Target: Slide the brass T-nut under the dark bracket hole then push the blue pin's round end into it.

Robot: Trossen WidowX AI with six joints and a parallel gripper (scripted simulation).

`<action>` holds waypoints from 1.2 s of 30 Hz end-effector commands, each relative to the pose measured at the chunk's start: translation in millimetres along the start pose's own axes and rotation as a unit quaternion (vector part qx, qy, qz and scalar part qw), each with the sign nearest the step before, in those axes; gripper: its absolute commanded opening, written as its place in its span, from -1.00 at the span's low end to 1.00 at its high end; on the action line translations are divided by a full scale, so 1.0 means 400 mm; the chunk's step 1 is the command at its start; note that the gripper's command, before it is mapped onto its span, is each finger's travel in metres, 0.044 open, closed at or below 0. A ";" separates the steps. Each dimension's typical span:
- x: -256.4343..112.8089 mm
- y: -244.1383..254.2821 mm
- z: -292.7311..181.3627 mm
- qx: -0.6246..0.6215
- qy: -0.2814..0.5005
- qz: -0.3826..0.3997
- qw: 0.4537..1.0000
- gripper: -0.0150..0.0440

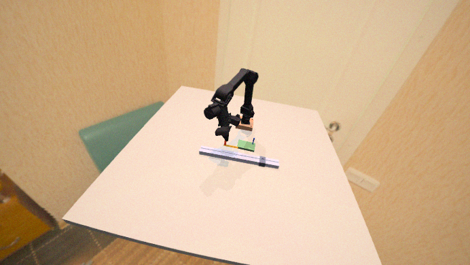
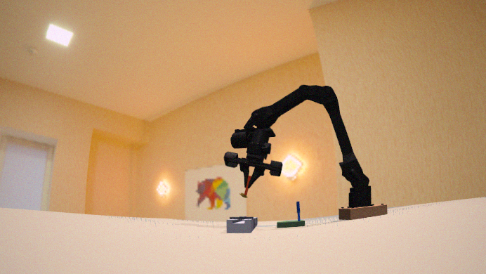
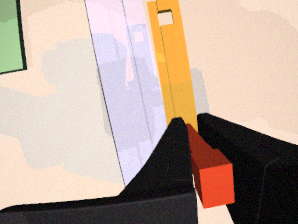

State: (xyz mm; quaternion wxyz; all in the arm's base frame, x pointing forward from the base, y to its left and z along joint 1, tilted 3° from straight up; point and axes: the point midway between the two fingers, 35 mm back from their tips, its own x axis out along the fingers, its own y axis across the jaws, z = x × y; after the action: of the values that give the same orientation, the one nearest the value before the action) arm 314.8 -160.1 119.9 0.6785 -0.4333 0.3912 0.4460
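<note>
Your gripper [image 2: 248, 187] grips the orange handle [image 2: 248, 186], holding the nut [image 2: 243, 194] above the table [image 2: 140, 242].
</note>
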 end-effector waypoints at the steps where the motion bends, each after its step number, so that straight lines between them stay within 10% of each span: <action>1: -0.003 0.001 0.002 -0.004 -0.002 -0.010 1.000 -1.00; 36: -0.001 0.016 -0.002 -0.019 -0.005 -0.066 0.998 -1.00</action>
State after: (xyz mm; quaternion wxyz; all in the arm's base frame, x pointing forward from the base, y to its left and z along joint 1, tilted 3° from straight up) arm 309.2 -160.2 117.2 0.6976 -0.4638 0.3568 0.4134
